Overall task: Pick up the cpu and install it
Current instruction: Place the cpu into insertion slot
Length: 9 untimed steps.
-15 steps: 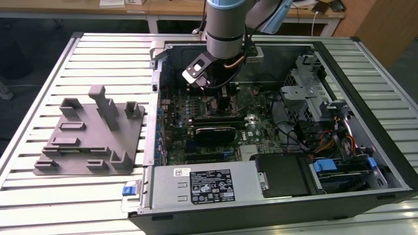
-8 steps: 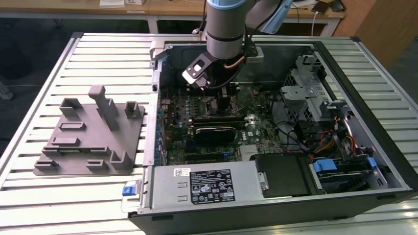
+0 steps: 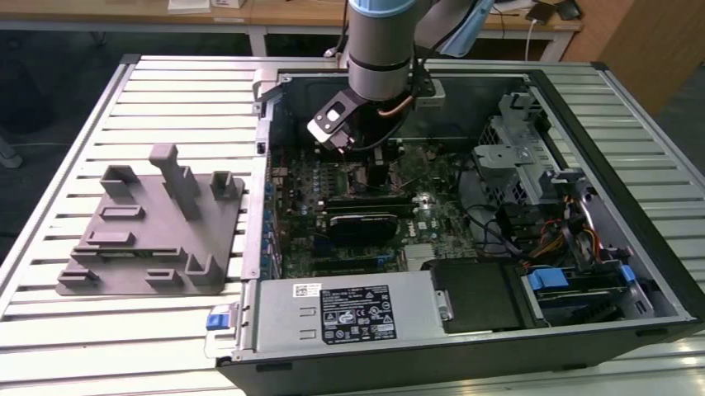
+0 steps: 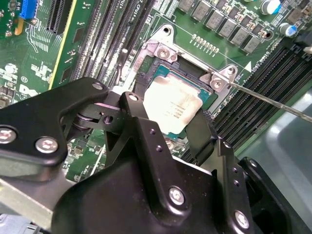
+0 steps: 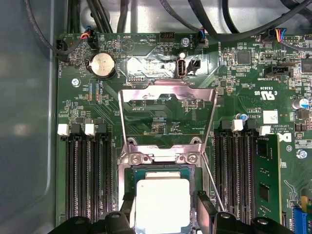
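the robot's black gripper (image 3: pixel 355 148) hangs down inside the open black computer case (image 3: pixel 463 359) that lies on the silver slatted worktop (image 3: pixel 165 91), and the grey plastic plate with upright posts (image 3: pixel 154 239) sits well apart on the exterior view's left. in both wrist views its two black fingers (image 5: pixel 204 217) stand open around the small square cpu with the shiny silver top (image 5: pixel 162 202) (one finger on each side), right at the socket with the silver metal frame (image 5: pixel 161 157) on the green board (image 5: pixel 97 97). the socket's silver lid (image 5: pixel 168 92) lies flipped open just beside the cpu, and i cannot tell if the cpu is all the way in.
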Available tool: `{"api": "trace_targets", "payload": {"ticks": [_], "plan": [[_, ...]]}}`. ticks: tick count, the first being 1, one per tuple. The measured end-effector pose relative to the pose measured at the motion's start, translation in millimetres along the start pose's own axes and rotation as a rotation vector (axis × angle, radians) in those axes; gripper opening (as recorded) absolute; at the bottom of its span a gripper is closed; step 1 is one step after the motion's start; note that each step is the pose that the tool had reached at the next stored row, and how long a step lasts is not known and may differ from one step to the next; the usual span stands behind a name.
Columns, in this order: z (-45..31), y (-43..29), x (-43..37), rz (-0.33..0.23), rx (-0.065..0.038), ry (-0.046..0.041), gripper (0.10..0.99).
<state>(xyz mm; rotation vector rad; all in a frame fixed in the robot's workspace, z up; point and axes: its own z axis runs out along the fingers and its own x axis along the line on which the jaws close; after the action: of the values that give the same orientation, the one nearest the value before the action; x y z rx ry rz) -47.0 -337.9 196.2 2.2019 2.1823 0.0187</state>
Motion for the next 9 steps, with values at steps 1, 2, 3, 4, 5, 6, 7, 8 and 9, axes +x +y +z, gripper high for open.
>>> {"api": "trace_targets", "payload": {"ticks": [1,2,3,4,5,6,7,8,9], "plan": [[0.0,0.0,-0.4,0.000,0.000,0.0000,0.604],[0.0,0.0,-0.6,0.000,0.000,0.0001,0.604],[0.0,0.0,-0.7,0.000,0.000,0.0000,0.604],[0.0,0.0,-0.8,0.000,0.000,0.0000,0.604],[0.0,0.0,-0.8,0.000,0.000,-0.0001,0.604],[0.0,0.0,-0.9,0.000,0.000,-0.0001,0.604],[0.0,0.0,-0.9,0.000,0.000,-0.0001,0.604],[-0.1,0.0,-0.9,0.000,0.000,-0.0001,0.604],[-0.4,0.0,-0.9,0.000,0.000,-0.0002,0.604]]}}
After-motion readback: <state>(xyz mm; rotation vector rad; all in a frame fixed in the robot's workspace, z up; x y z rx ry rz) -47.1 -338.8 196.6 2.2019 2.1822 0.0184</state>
